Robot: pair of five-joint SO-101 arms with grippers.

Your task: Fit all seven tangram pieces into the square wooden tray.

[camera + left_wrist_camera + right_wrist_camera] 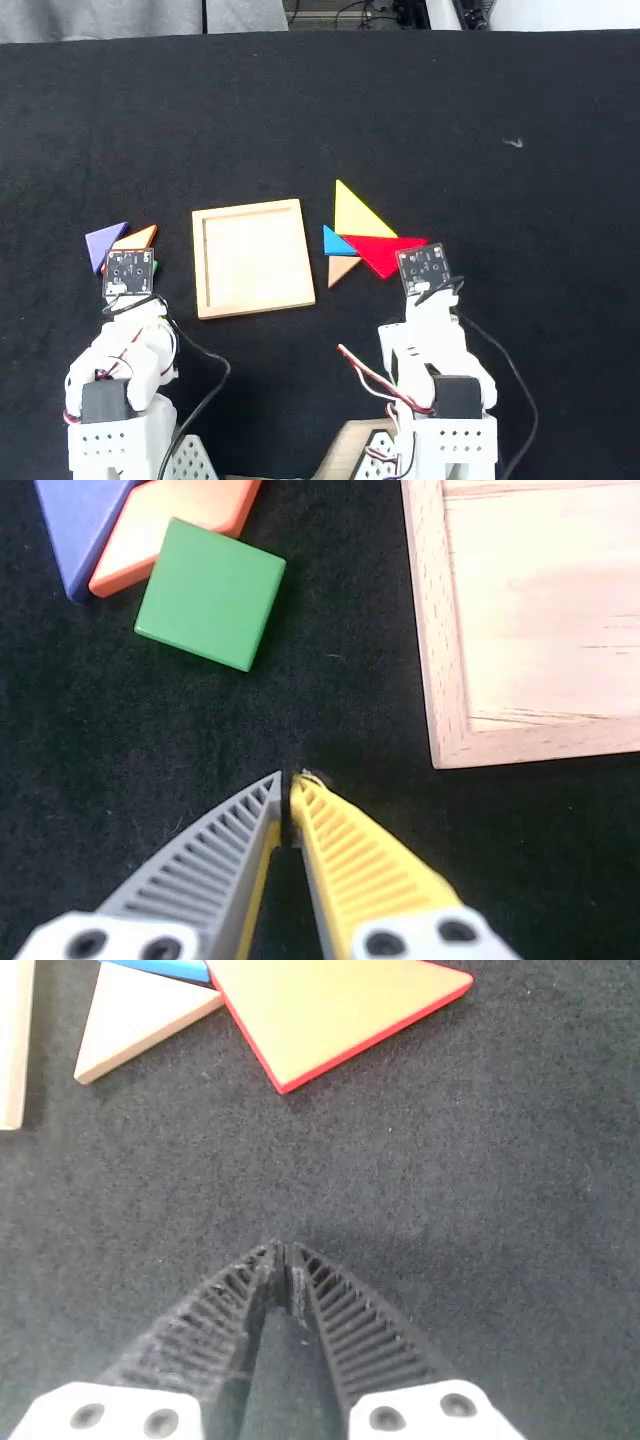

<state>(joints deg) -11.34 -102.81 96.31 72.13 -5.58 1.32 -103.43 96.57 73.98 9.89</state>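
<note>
Holding nothing between closed jaws, left gripper (288,780) has green square (210,593) just ahead, orange parallelogram (170,520) and purple triangle (85,520) beyond, wooden tray (440,630) at its right; right gripper (285,1255), likewise closed, has red triangle (385,252) ahead, tan triangle (342,268) and blue triangle (335,241) beside it, yellow triangle (358,215) beyond.

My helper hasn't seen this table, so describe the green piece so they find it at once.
Find the square wooden tray mid-table. On its left-arm side lie three pieces. The green piece is the only square, beside an orange piece and a purple triangle.
</note>
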